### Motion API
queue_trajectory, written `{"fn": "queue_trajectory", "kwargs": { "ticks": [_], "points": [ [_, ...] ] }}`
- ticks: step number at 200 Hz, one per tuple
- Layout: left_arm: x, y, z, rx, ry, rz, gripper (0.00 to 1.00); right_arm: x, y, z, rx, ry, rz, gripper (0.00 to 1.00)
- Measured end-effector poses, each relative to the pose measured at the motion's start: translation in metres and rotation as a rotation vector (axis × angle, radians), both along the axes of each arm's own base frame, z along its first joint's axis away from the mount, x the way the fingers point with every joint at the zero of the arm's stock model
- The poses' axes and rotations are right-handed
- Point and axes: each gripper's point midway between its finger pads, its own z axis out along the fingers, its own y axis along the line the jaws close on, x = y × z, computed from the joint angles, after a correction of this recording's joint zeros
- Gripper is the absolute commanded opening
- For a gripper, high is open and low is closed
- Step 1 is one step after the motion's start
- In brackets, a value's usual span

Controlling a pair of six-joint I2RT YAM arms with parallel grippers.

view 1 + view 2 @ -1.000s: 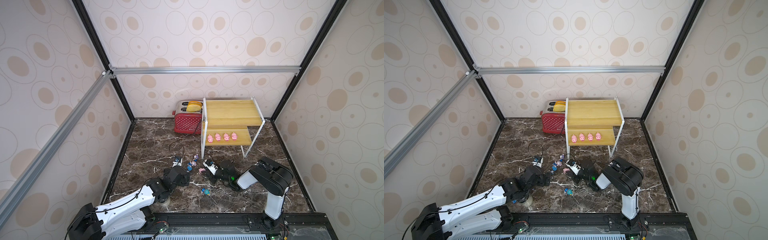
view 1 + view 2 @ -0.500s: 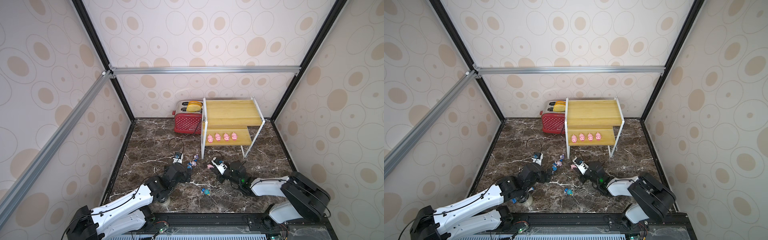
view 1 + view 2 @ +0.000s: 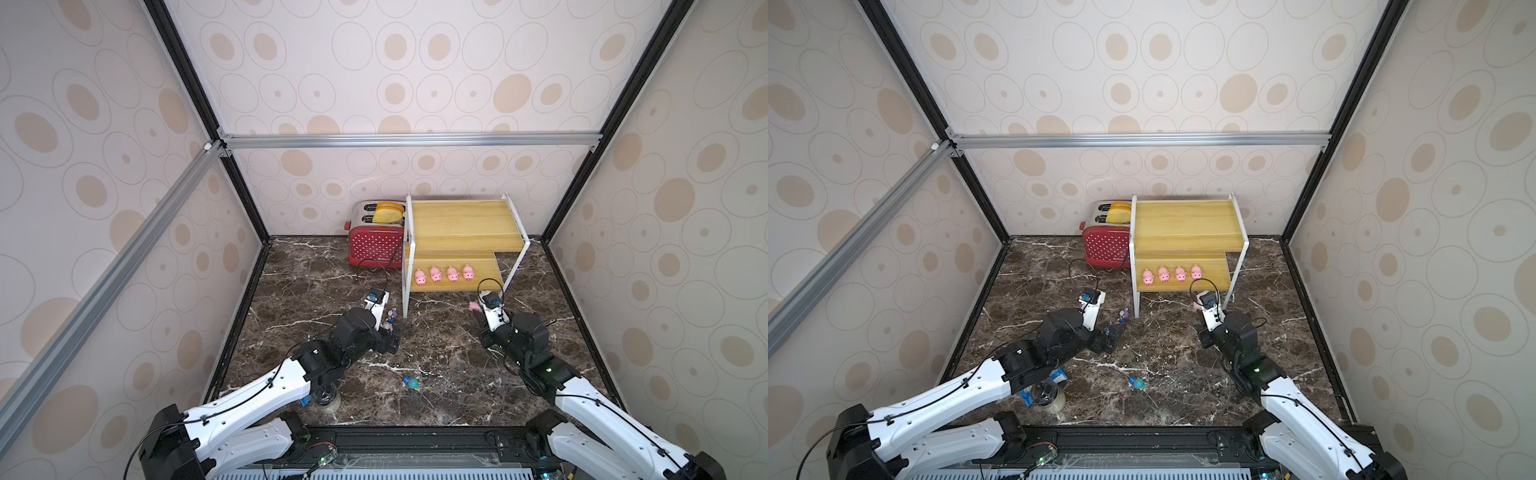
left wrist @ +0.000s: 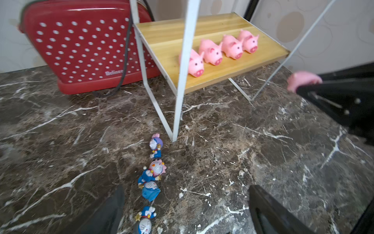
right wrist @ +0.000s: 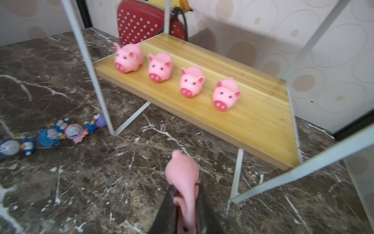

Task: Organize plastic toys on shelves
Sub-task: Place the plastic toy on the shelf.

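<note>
The shelves (image 3: 465,224) stand at the back, two yellow boards on a white frame. Several pink pigs (image 3: 444,274) sit in a row on the lower board (image 5: 253,125), snouts facing me. My right gripper (image 5: 185,190) is shut on another pink pig (image 5: 183,174), held above the floor just in front of that board's right end, as a top view shows (image 3: 473,306). My left gripper (image 4: 186,202) is open and well above the floor. A row of several cartoon figurines (image 4: 152,178) lies just by its left finger. One more figurine (image 3: 412,383) lies alone nearer the front.
A red polka-dot toaster (image 3: 376,245) with its black cord stands left of the rack. A jar (image 3: 326,401) and a blue wrapper (image 3: 1059,376) sit under my left arm near the front edge. The rack's white legs (image 4: 182,81) stand close to the figurines.
My right arm has swung to the right with the pig, from the middle of the floor to the front of the lower board's right end. The left arm has risen and shifted a little.
</note>
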Motion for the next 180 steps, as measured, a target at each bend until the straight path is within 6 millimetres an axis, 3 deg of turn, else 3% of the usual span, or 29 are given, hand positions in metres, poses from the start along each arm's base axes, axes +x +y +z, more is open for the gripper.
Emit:
{"fn": "queue_trajectory", "kwargs": {
  "ticks": [33,62,132,180],
  "points": [
    [-0.004,-0.025,0.007,-0.006,-0.015,-0.137,0.99,0.024,-0.009,0.019,0.002,-0.025,-0.068,0.17],
    [-0.005,-0.036,0.018,-0.007,-0.054,-0.201,0.99,0.043,-0.011,0.022,-0.003,-0.034,-0.118,0.17],
    [-0.006,-0.039,0.022,0.003,-0.075,-0.228,0.99,0.082,-0.016,0.009,0.014,-0.044,-0.220,0.20],
    [-0.005,-0.039,0.022,0.004,-0.076,-0.228,0.99,0.103,-0.019,0.015,0.039,-0.090,-0.264,0.21]
  ]
}}
